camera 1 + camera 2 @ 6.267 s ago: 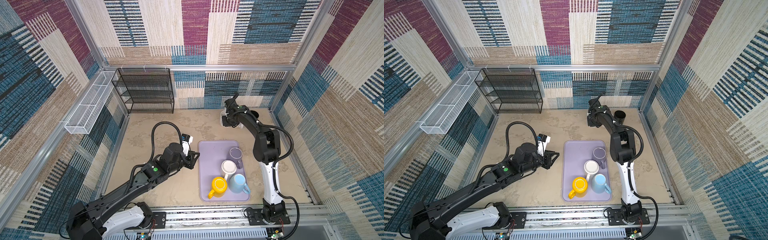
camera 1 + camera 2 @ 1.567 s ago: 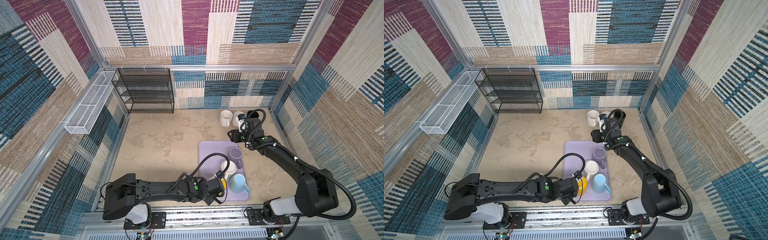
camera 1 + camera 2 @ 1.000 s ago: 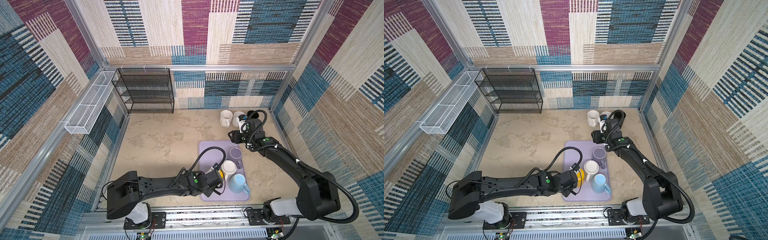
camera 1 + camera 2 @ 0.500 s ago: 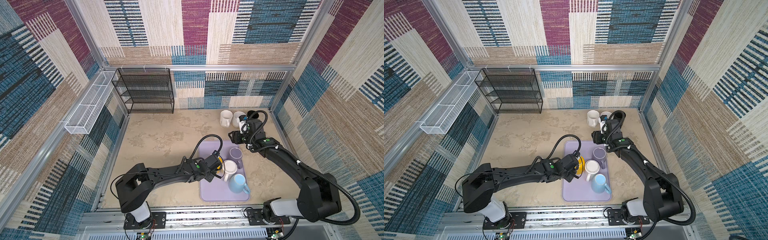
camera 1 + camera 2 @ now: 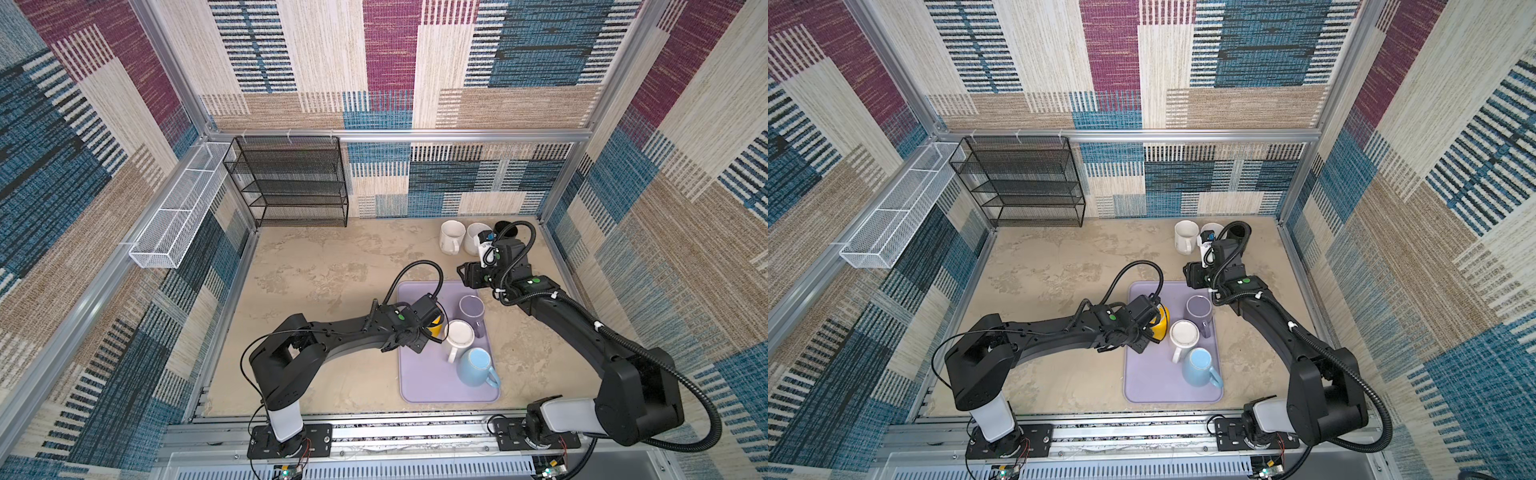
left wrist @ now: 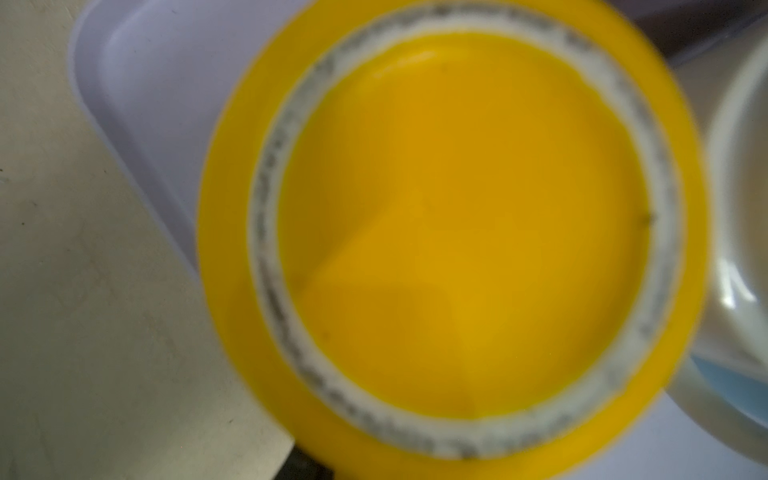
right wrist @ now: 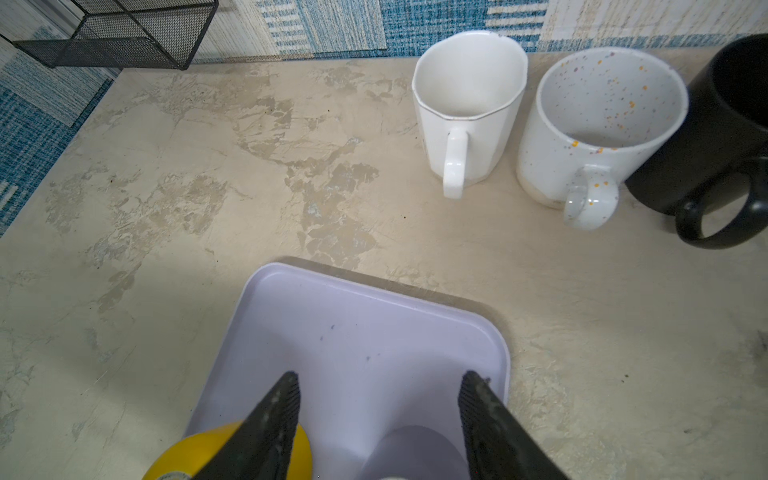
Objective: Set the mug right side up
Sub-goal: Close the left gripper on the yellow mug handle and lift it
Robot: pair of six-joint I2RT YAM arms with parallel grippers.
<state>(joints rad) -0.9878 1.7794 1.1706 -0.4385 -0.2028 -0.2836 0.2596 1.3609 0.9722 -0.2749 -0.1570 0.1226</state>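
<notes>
Right wrist view: right hand [image 7: 380,376], jaws apart, over tray [image 7: 353,324] corner; left hand [image 5: 426,332] clasps yellow mug [image 7: 178,459] near tray's left edge.

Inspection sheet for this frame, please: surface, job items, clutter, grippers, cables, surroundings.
Surface: beige tabletop, mottled patches, no spills seen.
Job's things: yellow mug over the lilac tray, base facing the left wrist camera.
Clutter: purple mug, white mug and blue mug apparently base-up on the tray; faceted mug, speckled mug and black mug upright at the back.
Grippers: left gripper shut on yellow mug; right gripper open, empty, over the tray's far end.
Cables: cable loops above both wrists, nothing snagged.
Surroundings: black wire rack, white wire basket, patterned walls.
</notes>
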